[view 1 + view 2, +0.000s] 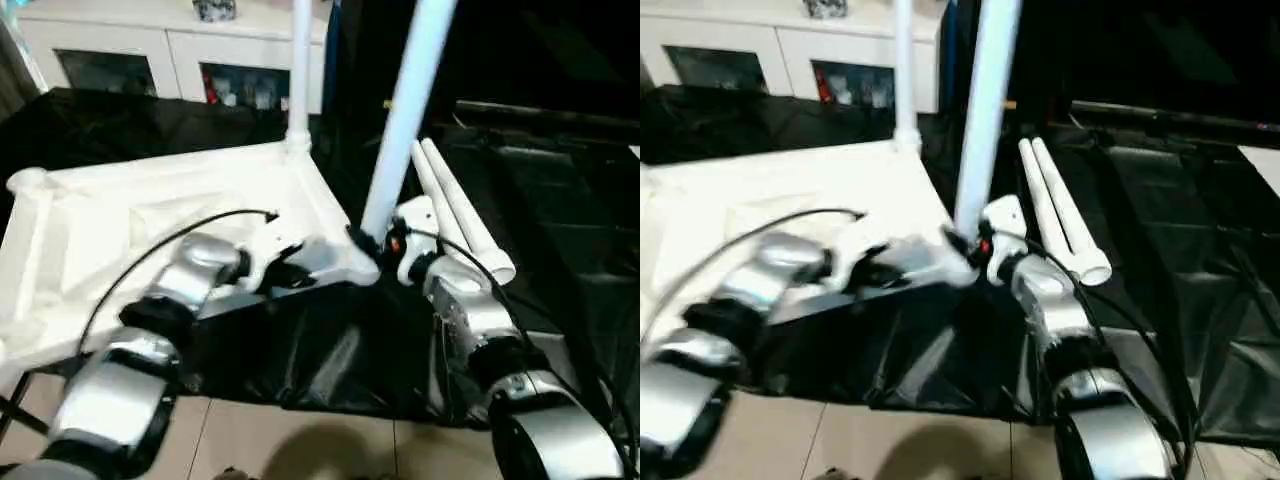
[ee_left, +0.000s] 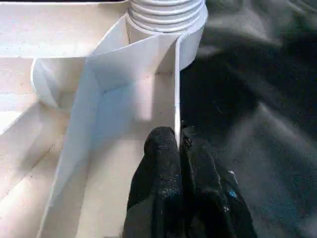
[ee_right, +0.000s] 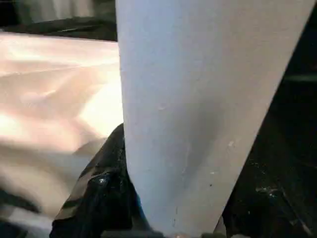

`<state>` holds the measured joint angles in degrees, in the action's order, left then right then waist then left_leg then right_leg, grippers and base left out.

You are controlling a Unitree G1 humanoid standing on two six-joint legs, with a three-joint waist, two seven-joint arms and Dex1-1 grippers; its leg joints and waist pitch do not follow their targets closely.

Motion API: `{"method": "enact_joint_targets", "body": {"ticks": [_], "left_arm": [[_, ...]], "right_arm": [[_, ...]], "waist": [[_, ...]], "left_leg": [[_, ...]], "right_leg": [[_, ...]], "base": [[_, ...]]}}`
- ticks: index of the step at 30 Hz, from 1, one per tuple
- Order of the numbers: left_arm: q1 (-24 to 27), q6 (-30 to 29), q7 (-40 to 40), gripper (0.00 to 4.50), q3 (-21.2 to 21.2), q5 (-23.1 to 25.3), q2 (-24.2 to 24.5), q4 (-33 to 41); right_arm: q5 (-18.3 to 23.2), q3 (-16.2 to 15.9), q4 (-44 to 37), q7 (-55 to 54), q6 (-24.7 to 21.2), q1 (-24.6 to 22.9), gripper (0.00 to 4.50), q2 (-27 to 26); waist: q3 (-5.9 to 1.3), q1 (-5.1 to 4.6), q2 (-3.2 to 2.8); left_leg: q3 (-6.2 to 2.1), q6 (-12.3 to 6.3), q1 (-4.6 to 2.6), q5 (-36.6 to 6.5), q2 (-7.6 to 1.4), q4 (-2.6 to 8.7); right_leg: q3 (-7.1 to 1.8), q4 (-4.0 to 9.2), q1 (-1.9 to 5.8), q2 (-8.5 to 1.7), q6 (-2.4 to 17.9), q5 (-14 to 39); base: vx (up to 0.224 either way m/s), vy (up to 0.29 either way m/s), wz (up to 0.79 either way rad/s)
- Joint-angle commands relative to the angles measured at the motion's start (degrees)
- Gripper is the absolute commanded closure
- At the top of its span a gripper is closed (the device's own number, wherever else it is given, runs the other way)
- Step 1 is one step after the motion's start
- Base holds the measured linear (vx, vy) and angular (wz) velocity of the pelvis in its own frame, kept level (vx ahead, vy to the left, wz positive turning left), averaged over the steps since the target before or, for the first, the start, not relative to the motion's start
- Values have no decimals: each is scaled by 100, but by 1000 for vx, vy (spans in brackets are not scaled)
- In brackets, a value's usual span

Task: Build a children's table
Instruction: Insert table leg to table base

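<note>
The tabletop point(image 1: 150, 230) lies upside down on black sheeting point(image 1: 330, 350), so its corner sockets face up. The left gripper point(image 2: 178, 148) is pinched closed on the thin rim wall just short of the near corner, seemingly to steady it. The right gripper point(image 1: 385, 243) clasps a leg point(image 1: 405, 110) near its lower end, holding it tilted over that corner. 1 leg point(image 1: 298, 70) already stands beyond; 2 spare legs point(image 1: 460, 215) lie beside the right gripper.
</note>
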<state>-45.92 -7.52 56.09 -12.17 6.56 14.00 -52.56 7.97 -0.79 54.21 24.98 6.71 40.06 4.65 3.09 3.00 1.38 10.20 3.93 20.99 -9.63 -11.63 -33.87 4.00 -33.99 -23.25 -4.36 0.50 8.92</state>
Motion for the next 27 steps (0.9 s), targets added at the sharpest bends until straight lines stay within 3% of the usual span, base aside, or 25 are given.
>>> {"method": "enact_joint_targets", "body": {"ticks": [1,7,11,13,15,20,24,27], "left_arm": [[-263,-57,-414,450,154,-47,-166,395],[-126,-115,-399,450,82,-25,-193,529],[-42,-239,-434,450,18,-31,-189,698],[-22,-265,-440,450,13,-29,-193,735],[-14,-262,-439,450,5,-27,-193,747],[50,-276,-366,450,-7,-52,-181,856],[115,-217,-232,450,-38,-78,-110,935],[163,-98,48,450,-51,-140,9,957]], "right_arm": [[-157,-70,576,-313,-337,-167,260,-223],[-161,3,813,-674,-322,-16,260,-411],[-296,-5,1027,-884,-154,138,260,-471],[-260,48,1067,-836,-84,201,190,-514],[-215,91,1054,-756,-36,237,184,-538],[-101,212,1036,-529,95,291,144,-536],[-80,229,1009,-235,194,312,115,-451],[-154,98,862,256,240,280,88,-255]], "waist": [[-333,-31,-22],[-344,-92,-44],[-317,-137,-44],[-314,-151,-46],[-316,-156,-57],[-337,-140,-64],[-373,-129,-91],[-382,-125,-81]], "left_leg": [[-79,75,-109,-2227,-146,466],[-70,62,-90,-2238,-149,482],[-80,96,-108,-2493,-141,477],[-91,97,-119,-2594,-138,476],[-95,98,-122,-2622,-141,480],[-77,62,-94,-2437,-154,488],[-53,2,-42,-2058,-160,484],[-29,-84,-16,-1854,-145,465]], "right_leg": [[-227,535,154,-392,972,2779],[-238,488,165,-371,1092,2348],[-225,532,136,-386,1018,2744],[-220,564,122,-383,908,2982],[-223,573,113,-380,895,2982],[-241,522,140,-378,1026,2552],[-257,438,194,-365,1238,1817],[-257,417,226,-358,1325,1574]], "base": [[0,0,0],[0,0,0],[0,0,0],[0,0,0],[0,0,0],[0,0,0],[0,0,0],[0,0,0]]}}
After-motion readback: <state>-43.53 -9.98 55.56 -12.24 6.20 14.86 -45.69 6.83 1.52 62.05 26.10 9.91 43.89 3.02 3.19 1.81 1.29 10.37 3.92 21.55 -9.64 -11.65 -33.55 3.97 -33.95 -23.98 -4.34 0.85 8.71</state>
